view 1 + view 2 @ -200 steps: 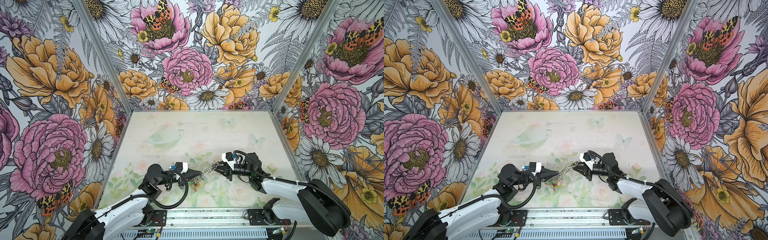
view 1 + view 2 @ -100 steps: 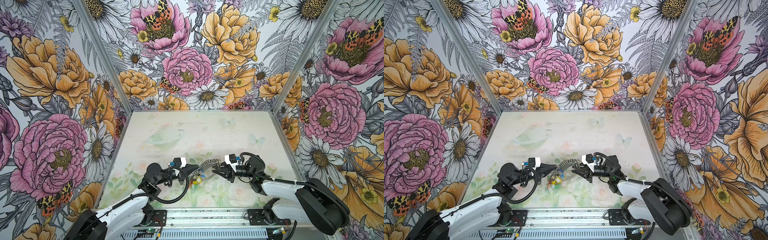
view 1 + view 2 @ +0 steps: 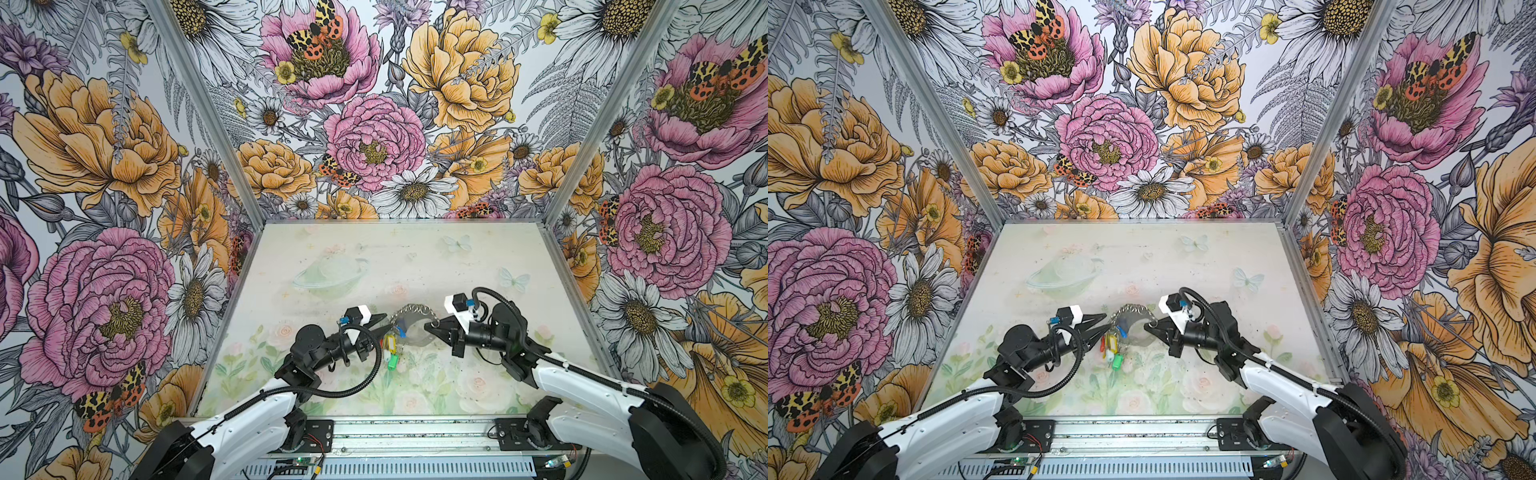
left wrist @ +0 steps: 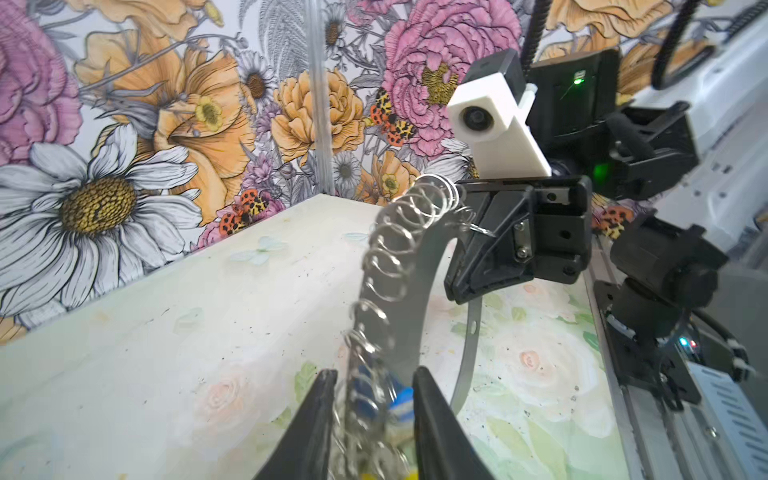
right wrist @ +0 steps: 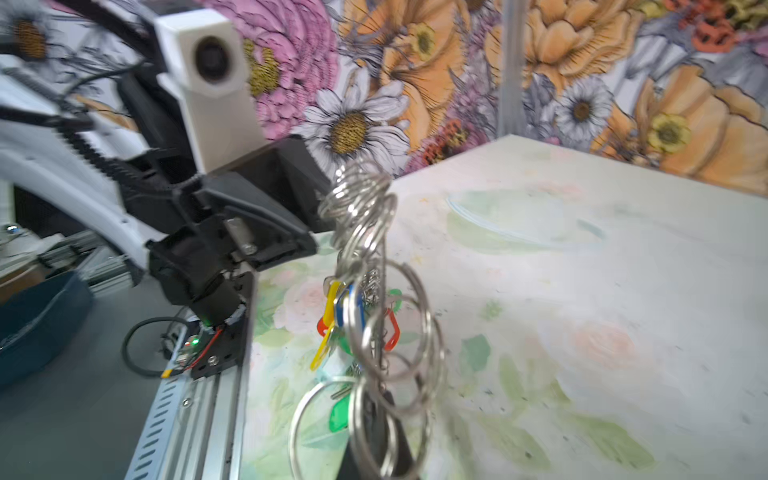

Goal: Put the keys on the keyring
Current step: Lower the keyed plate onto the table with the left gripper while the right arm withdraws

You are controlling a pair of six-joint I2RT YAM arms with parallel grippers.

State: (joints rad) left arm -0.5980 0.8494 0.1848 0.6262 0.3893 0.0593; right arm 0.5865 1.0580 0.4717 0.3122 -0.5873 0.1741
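2 arms meet over the near middle of the bench (image 3: 374, 257), and 1 keyring (image 3: 411, 332) stands on edge between them. The right fingers (image 3: 430, 328) are pinched shut on the keyring's flat band at their side. The left fingers (image 4: 311, 419) are apart, 1 on each side of the opposite edge, and I cannot see them gripping anything.

Between those 2 fingers sit the keys (image 4: 401, 399), visible as 1 blue tag with a white label. It lies up against the band among the small wire rings (image 4: 390, 249). I cannot pick out the metal key itself, nor tell whether it is threaded on.

The wire rings overlap too much to count. Other tags dangle below: 1 yellow tag (image 3: 388, 343), 1 green tag (image 3: 391, 363) and at least 1 red tag (image 5: 394, 330). I cannot tell whether the keyring's lower edge touches the bench.
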